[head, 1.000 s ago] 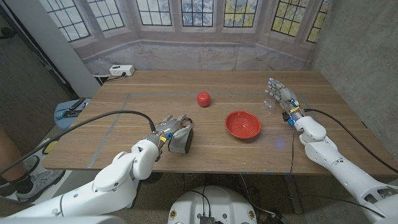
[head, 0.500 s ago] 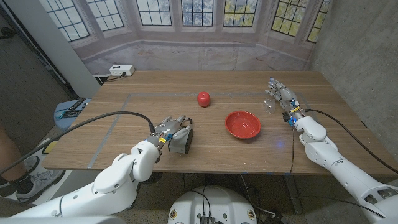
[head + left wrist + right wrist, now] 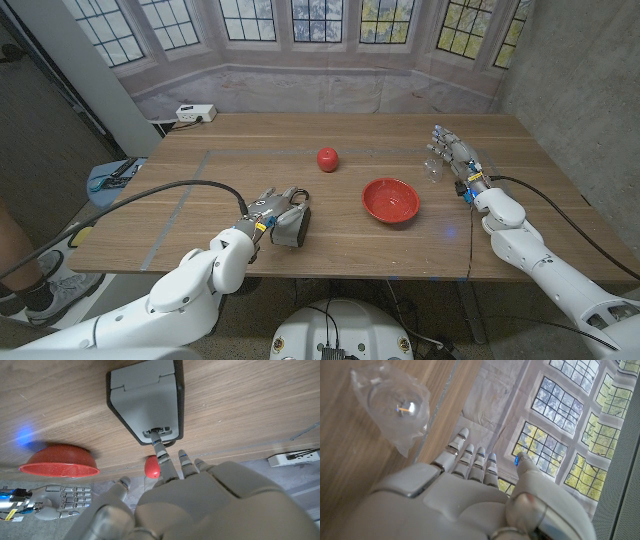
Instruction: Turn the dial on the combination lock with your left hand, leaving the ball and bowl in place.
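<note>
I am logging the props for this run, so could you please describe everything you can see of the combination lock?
The combination lock is a grey, plastic-looking box with a dark outer casing and rounded corners. A seam crosses its grey face, splitting it into two panels. A small dark recess holding the dial sits at one end. It lies on the wooden table, near the front edge on the robot's left. The left robot hand reaches over it, and one fingertip touches the dial recess.

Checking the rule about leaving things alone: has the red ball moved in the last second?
No. The red ball sits at the same spot behind the red bowl.
</note>
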